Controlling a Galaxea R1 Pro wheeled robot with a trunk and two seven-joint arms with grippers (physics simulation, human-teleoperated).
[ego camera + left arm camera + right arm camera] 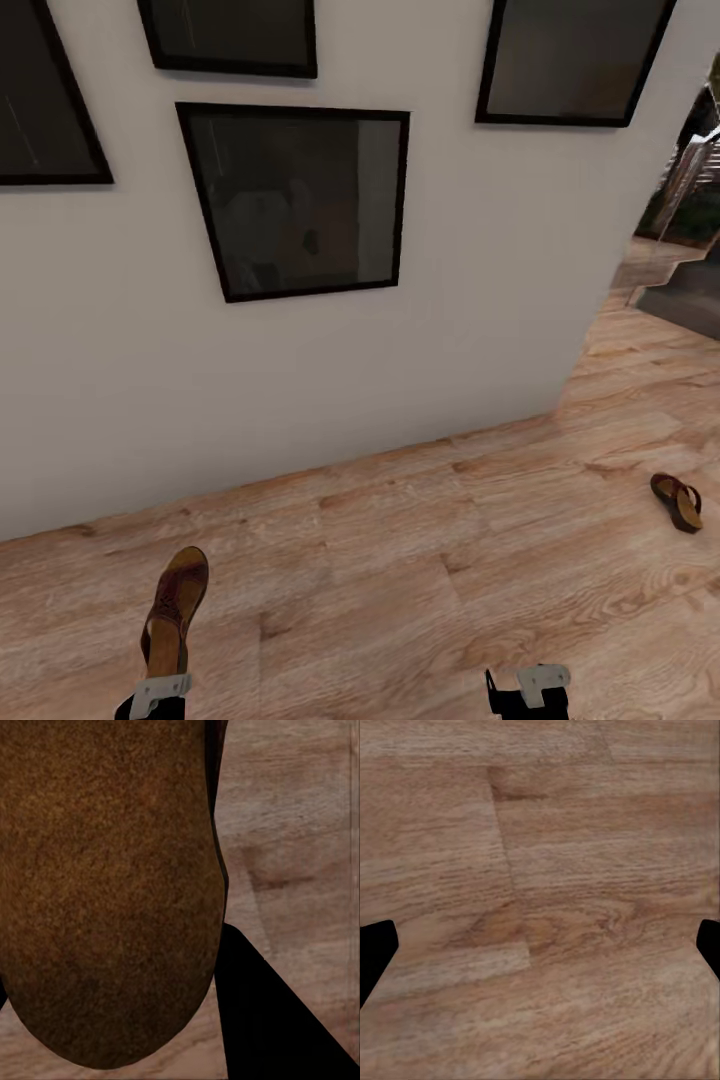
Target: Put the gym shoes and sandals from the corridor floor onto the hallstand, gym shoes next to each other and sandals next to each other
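A brown sandal [175, 605] sticks up from my left gripper [158, 695], which is shut on its heel end at the lower left of the head view. In the left wrist view its tan sole [105, 892] sits close against the camera beside one black finger [262, 1020]. The other sandal [678, 500] lies on the corridor floor [400, 560] at the far right, past the wall corner. My right gripper [528, 690] hangs low near the bottom edge, open and empty over bare planks [555, 900], its fingertips [375, 949] wide apart. The gym shoes and the hallstand are out of view.
A white wall [120, 380] with several dark framed pictures [300, 200] stands straight ahead, close to me. Its corner [585, 350] ends at the right, where the floor runs on into a darker space [680, 260].
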